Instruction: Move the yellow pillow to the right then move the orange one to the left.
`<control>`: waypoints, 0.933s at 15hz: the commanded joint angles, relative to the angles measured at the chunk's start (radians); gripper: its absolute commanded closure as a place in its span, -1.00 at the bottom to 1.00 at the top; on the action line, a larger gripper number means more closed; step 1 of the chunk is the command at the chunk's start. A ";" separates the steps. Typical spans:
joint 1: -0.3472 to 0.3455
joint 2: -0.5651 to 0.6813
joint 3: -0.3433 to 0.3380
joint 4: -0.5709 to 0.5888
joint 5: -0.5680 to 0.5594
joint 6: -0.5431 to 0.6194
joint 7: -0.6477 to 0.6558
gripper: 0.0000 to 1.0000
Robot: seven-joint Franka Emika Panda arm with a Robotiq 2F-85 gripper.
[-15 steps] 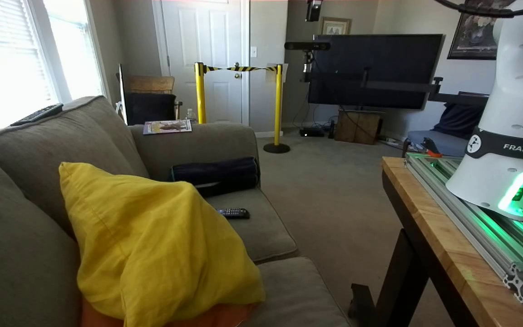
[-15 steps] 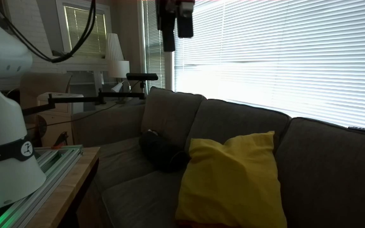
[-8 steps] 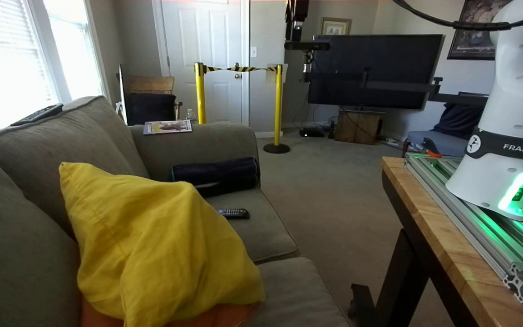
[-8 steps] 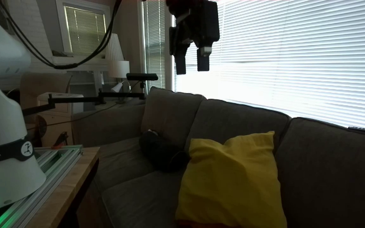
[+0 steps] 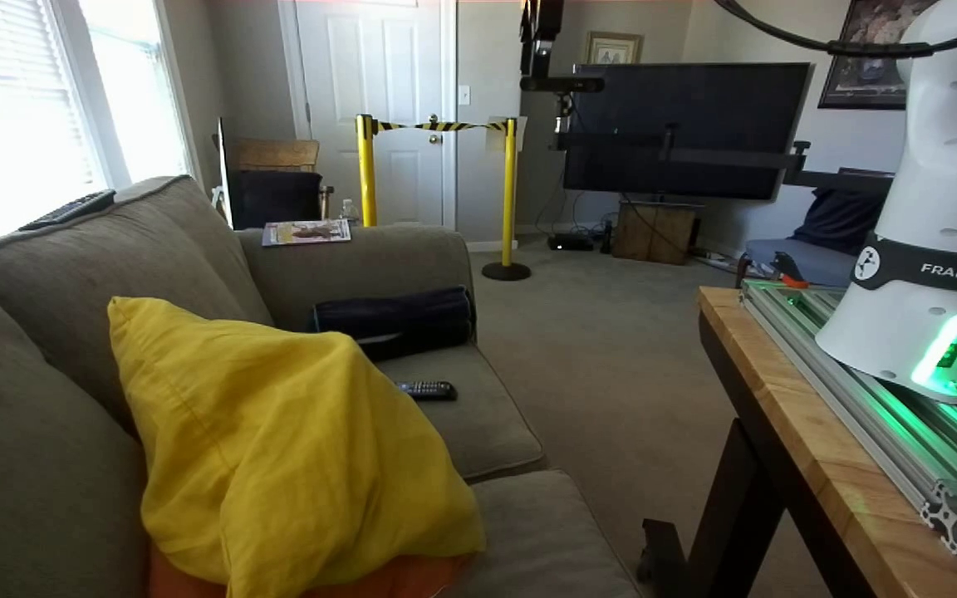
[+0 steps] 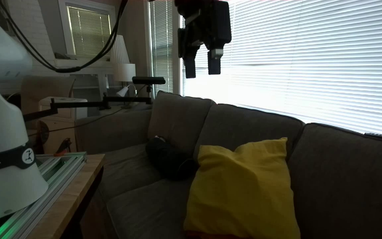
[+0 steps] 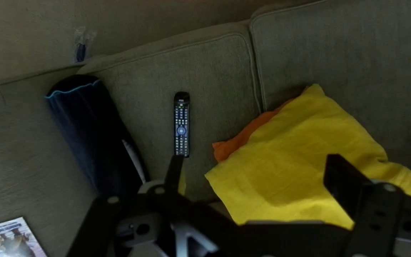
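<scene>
The yellow pillow (image 5: 296, 440) lies slanted on the couch seat, and it also shows in an exterior view (image 6: 244, 192) and in the wrist view (image 7: 291, 171). The orange pillow (image 7: 236, 142) lies mostly hidden under it. Only its edge shows in the exterior views (image 5: 420, 575) (image 6: 211, 235). My gripper (image 6: 202, 72) is open and empty, high above the couch with its fingers pointing down. In the wrist view, the gripper (image 7: 256, 159) has its fingers wide apart, with the yellow pillow below, toward the right finger.
A remote (image 7: 181, 125) and a dark bolster (image 7: 91, 135) lie on the seat beside the pillows. A magazine (image 5: 306, 232) lies on the couch arm. The couch backrest (image 6: 250, 126) rises behind the pillows. A camera on a black arm (image 6: 148, 80) stands near the gripper. The wooden table (image 5: 777, 399) carries the robot.
My gripper has come lower and moved right in one exterior picture, left in the other, mostly before the half-second frames; since then it has barely moved. The pillows have not moved.
</scene>
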 commanded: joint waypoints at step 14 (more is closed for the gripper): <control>-0.061 0.701 0.253 0.413 0.412 0.618 -0.463 -1.00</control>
